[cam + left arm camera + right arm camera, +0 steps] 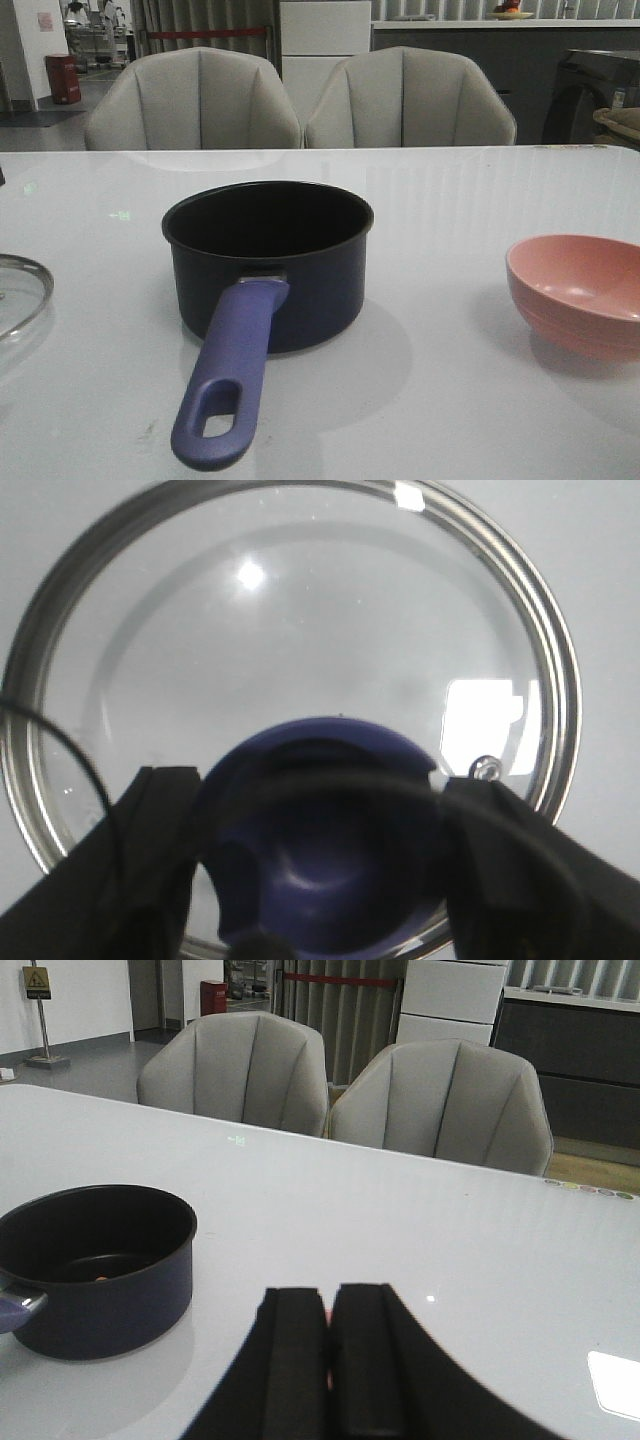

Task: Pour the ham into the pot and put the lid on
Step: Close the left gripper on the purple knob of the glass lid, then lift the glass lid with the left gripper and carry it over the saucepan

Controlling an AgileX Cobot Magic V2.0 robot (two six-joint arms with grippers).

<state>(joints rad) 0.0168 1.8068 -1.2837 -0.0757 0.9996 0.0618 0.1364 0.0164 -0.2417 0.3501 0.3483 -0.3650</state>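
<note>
Far left on the desk [430,200], the lid [18,292] lies flat, only its rim edging into the front view. The left end effector [318,820] hangs right over it, spread wide, one finger on either side of the purple-blue knob [320,850] and gripping nothing yet. To lift it cleanly I would come straight down, centre on the knob's narrow waist and squeeze there, since the flared top should stop it slipping.

In the middle stands the pot [268,262], uncovered, its handle [228,385] pointing towards me. A small orange speck on its floor may be the ham [101,1279]; I cannot be sure.

To the right the pink bowl [580,292] looks empty. The right end effector [327,1345] hovers low, fingers pressed together with nothing between them.
</note>
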